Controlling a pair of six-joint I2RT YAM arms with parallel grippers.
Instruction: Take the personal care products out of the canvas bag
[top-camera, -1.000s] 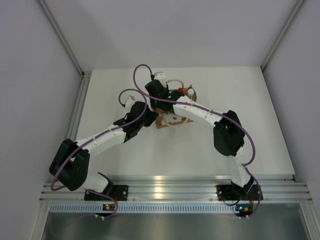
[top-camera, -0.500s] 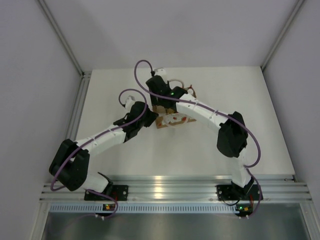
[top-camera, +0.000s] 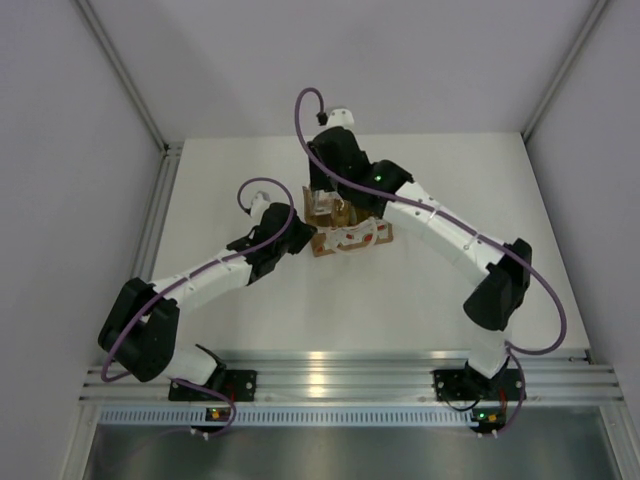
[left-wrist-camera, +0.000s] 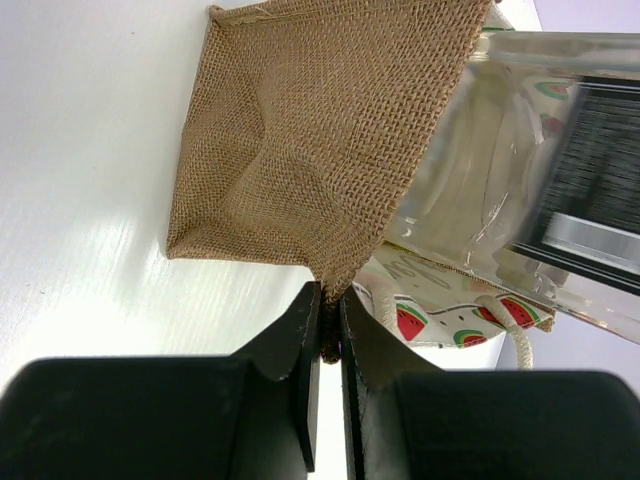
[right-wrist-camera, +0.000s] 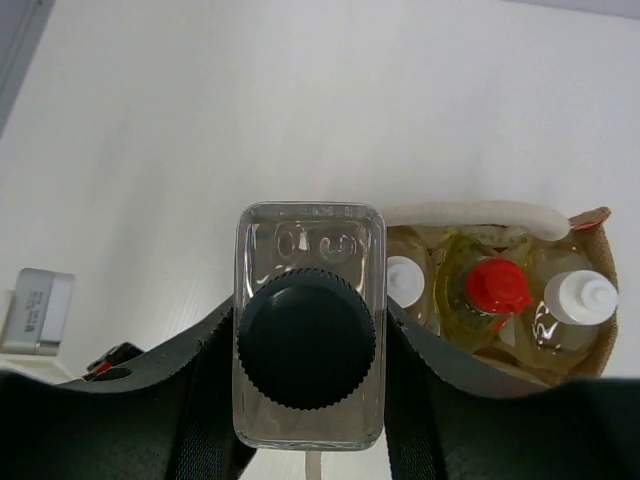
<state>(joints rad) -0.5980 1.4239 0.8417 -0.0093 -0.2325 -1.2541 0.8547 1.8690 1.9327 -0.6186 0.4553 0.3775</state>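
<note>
With the left tool (left-wrist-camera: 325, 330) clenched on the corner of the canvas bag (left-wrist-camera: 300, 150), our right tool (right-wrist-camera: 310, 385), grasping the clear bottle (right-wrist-camera: 310, 240), has just lifted it out above the bag, where three bottles (right-wrist-camera: 490, 290) remain.

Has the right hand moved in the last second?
Yes. In the top view the right hand, shut on the clear bottle, has shifted toward the table's far edge and slightly right, while the canvas bag stays put.
</note>
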